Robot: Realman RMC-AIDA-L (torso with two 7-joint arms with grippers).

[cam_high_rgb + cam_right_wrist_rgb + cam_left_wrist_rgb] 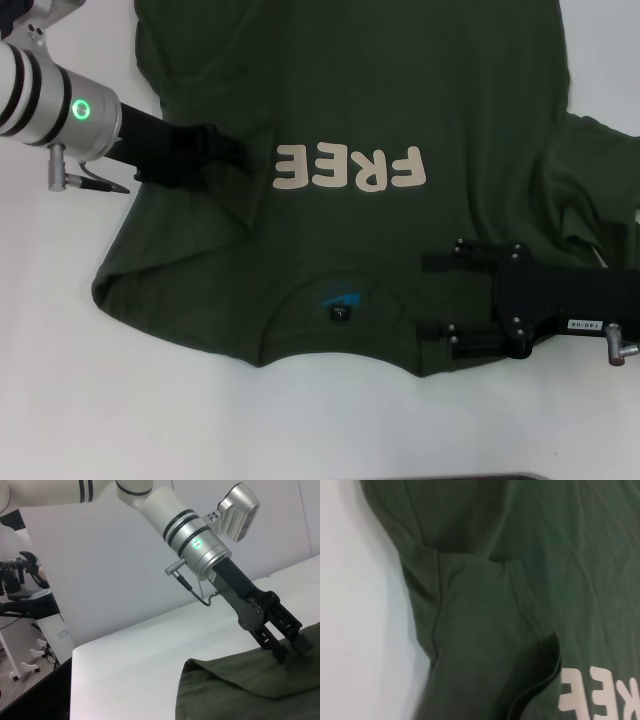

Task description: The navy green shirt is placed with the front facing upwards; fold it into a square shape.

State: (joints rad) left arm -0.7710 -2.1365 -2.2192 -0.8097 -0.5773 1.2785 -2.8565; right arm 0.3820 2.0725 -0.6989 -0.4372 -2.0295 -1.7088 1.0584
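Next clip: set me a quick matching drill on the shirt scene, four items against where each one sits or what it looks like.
Items:
1. left claw
2. right claw
3. FREE lettering
4. neck tag

Descriptions:
A. cream, across the chest of the olive green shirt
B. small and black, inside the collar
C. down on the fabric beside the lettering's E end
D. open, fingers at the shoulder by the collar

Pairs: 1-C, 2-D, 3-A, 4-B

Dark olive-green shirt (420,90), cream "FREE" lettering (350,167), black neck tag (341,314).
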